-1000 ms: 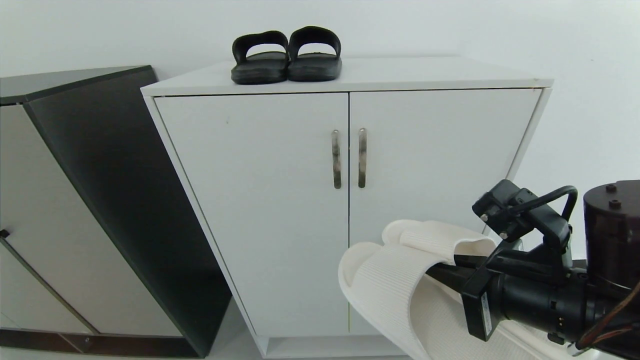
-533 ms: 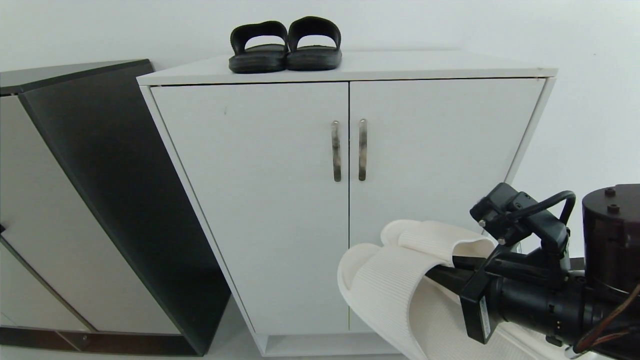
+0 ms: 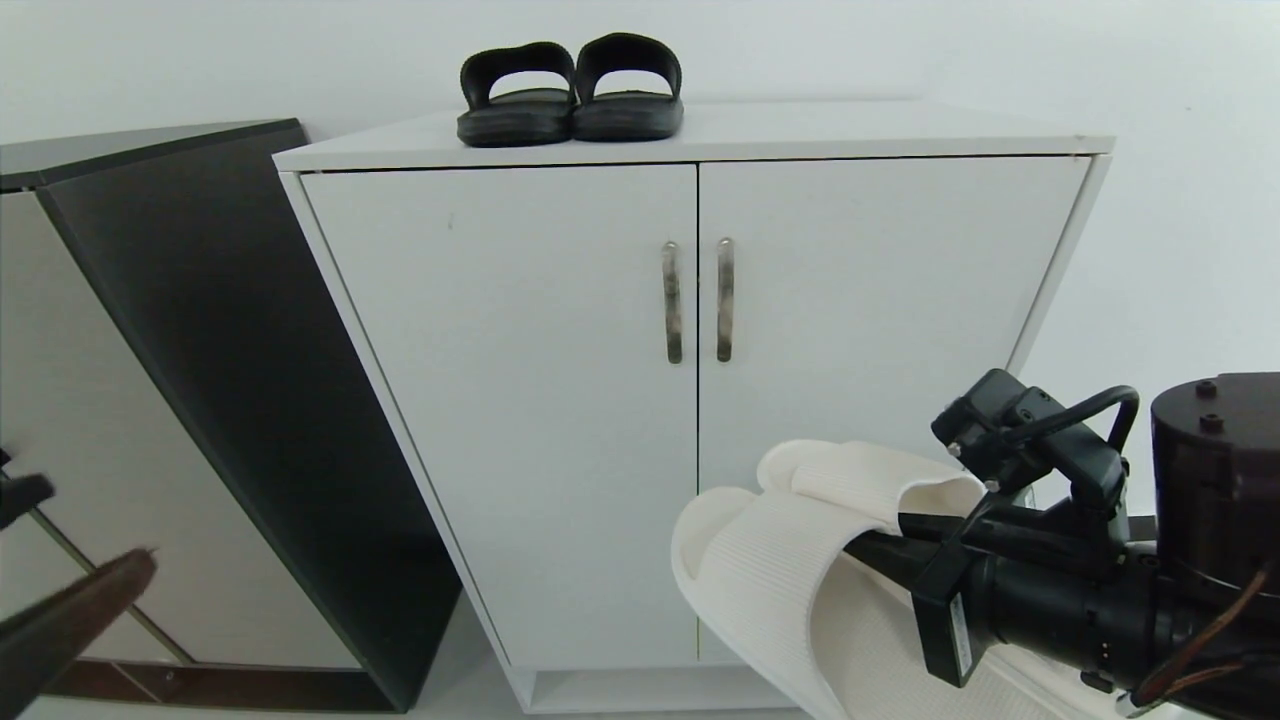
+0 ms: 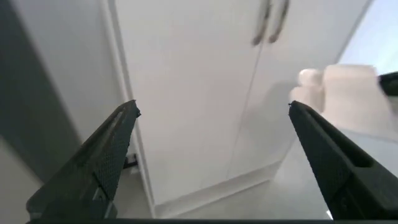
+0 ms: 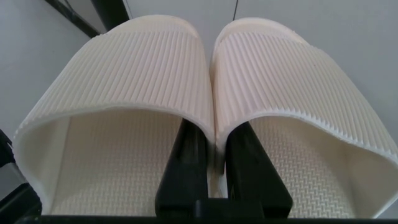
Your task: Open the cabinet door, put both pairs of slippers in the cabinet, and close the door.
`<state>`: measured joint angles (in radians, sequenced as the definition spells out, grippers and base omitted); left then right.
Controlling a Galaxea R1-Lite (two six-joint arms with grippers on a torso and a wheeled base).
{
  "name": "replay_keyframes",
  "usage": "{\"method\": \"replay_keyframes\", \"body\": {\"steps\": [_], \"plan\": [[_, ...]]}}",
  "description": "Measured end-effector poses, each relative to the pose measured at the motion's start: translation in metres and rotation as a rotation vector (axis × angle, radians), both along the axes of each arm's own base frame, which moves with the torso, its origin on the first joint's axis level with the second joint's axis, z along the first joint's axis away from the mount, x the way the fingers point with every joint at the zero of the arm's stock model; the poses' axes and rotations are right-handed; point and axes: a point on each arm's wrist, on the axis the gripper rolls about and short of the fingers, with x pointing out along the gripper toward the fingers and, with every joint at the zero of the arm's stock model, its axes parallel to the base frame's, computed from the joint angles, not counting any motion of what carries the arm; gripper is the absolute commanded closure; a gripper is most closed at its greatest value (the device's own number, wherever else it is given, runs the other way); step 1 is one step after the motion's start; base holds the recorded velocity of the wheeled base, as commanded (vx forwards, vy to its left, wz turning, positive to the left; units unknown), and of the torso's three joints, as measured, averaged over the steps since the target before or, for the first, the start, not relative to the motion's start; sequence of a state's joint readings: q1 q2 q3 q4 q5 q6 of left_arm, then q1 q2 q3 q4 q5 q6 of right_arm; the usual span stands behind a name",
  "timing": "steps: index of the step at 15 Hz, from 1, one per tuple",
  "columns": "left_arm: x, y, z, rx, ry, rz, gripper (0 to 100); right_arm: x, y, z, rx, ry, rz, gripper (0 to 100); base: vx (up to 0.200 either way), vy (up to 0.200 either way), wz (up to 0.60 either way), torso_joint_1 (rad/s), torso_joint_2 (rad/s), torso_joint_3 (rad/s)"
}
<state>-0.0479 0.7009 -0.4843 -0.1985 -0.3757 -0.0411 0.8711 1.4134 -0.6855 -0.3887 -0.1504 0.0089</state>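
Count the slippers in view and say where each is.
4. Two black slippers sit side by side on the cabinet top; two white slippers are clamped together in the right gripper. The doors are shut, so the inside is hidden.

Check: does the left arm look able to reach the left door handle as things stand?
Probably yes. The left gripper is empty with jaws open, facing the shut cabinet, and nothing stands between it and the left door handle.

Shut doors (image 3: 520,400) block the cabinet (image 3: 850,125) interior.

white slippers (image 3: 780,570) cut off, left gripper (image 4: 212,107) blurred
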Motion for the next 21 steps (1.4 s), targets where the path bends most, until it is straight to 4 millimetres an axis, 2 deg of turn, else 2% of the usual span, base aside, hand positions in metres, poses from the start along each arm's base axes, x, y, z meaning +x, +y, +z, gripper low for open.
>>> {"method": "replay_keyframes", "body": {"steps": [2,4,9,11,14,18,21], "plan": [[0.031,-0.01,0.02,-0.005,-0.051,-0.123,0,0.002,0.002,0.0,0.005,-0.003,-0.004,100,0.0,0.0,0.0,0.0,0.0,0.0],[0.052,-0.026,0.034,-0.008,-0.042,-0.243,0,0.003,0.003,-0.001,0.007,-0.001,-0.007,100,0.0,0.0,0.0,0.0,0.0,0.0],[0.094,-0.086,0.059,0.004,0.014,-0.34,0,0.009,0.003,-0.007,-0.009,0.018,-0.017,100,0.0,0.0,0.0,0.0,0.0,0.0],[0.107,-0.113,0.063,-0.001,0.041,-0.405,0,0.009,0.006,-0.011,-0.017,0.026,-0.011,100,0.0,0.0,0.0,0.0,0.0,0.0],[0.129,-0.143,0.065,-0.016,0.082,-0.505,0,0.008,0.008,-0.013,-0.018,0.023,-0.004,100,0.0,0.0,0.0,0.0,0.0,0.0],[0.159,-0.172,0.072,-0.084,0.134,-0.611,0,0.009,0.009,-0.018,-0.032,0.035,0.001,100,0.0,0.0,0.0,0.0,0.0,0.0],[0.177,-0.188,0.063,-0.105,0.195,-0.671,0,0.01,0.01,-0.021,-0.042,0.045,0.001,100,0.0,0.0,0.0,0.0,0.0,0.0]]}}
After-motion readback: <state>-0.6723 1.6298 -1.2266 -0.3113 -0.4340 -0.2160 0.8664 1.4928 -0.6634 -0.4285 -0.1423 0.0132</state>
